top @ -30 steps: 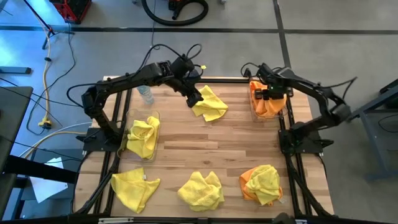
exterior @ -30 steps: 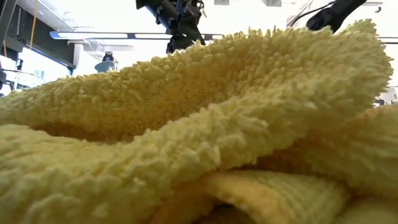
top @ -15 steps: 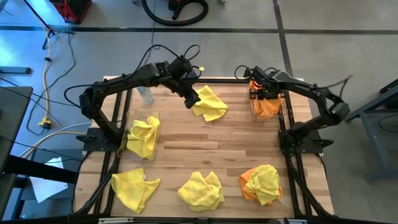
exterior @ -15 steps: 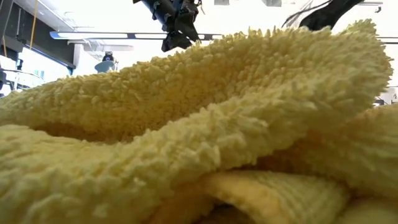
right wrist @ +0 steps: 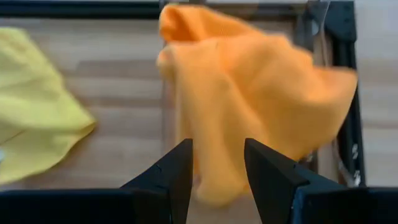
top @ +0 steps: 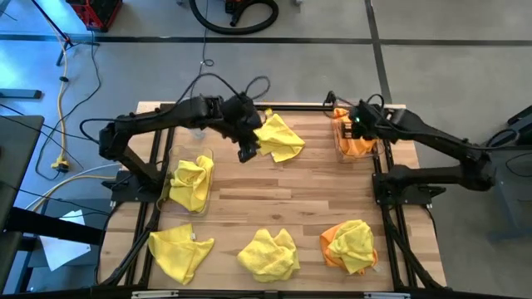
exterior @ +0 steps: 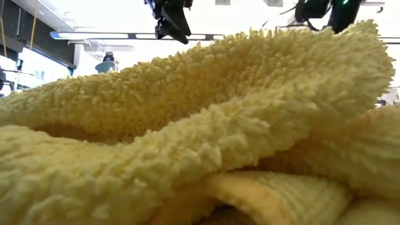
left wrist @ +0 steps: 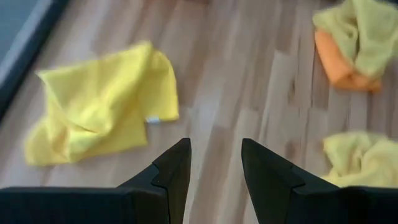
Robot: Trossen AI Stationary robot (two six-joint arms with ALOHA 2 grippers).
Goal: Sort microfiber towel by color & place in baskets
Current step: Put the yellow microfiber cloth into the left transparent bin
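Observation:
My left gripper (top: pixel 246 153) (left wrist: pixel 214 146) hovers open over bare wood, just left of a yellow towel (top: pixel 279 137) lying at the table's far middle. My right gripper (top: pixel 356 124) (right wrist: pixel 217 146) is open above the orange towels (right wrist: pixel 249 87) piled in the right clear basket (top: pixel 337 148). The left clear basket (top: pixel 171 179) holds yellow towels (top: pixel 191 183). Along the near edge lie two yellow towels (top: pixel 179 251) (top: pixel 268 254) and an orange-and-yellow pile (top: pixel 349 246). One yellow towel (exterior: pixel 200 137) fills the low view.
A clear bottle (top: pixel 195 127) stands at the far left, partly under the left arm. Dark frame rails run along the table's left and right sides (top: pixel 384 178). Bare wood lies in the middle of the table (top: pixel 274 191). Cables trail on the floor beyond the far edge.
My left gripper has drawn back from the far yellow towel's left edge, moving toward the near-left. The right arm's elbow has swung out to the right while its gripper stays over the orange basket.

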